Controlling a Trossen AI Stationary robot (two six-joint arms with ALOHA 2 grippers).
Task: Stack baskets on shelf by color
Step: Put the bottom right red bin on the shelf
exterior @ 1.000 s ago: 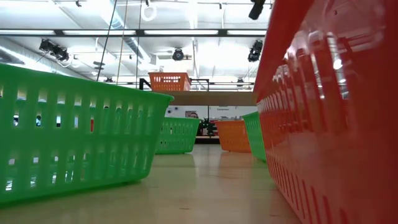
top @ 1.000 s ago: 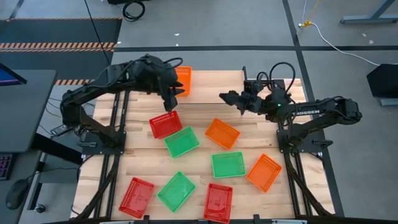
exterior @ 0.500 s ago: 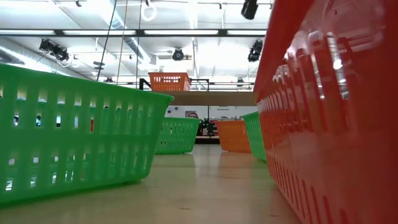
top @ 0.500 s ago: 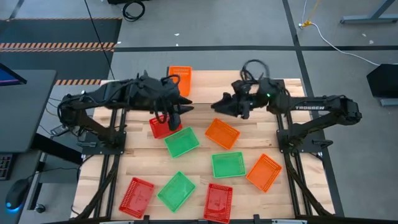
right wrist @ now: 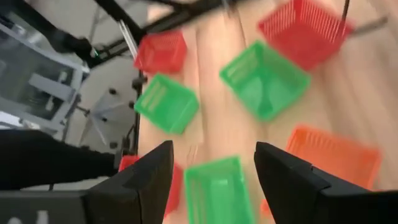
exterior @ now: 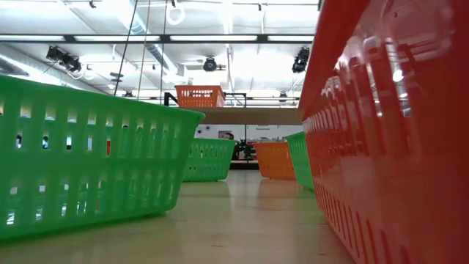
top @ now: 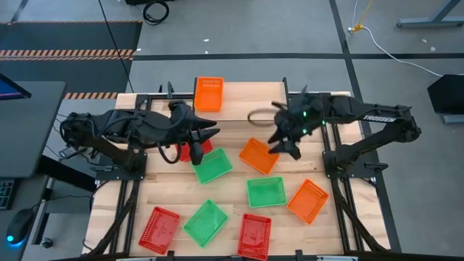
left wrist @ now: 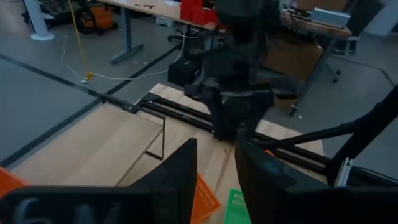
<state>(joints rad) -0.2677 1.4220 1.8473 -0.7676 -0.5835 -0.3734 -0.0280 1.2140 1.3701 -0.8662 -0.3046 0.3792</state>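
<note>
Right gripper [top: 279,143] now lower, over orange basket [top: 259,156]; "TROSSEN" lettering [top: 377,117] alongside.

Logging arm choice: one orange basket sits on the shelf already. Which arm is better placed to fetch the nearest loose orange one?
Probably the right. The right gripper, fingers open, hangs over the orange plastic mesh basket just below the wooden-topped shelf. The left gripper is over the red mesh basket.
</note>
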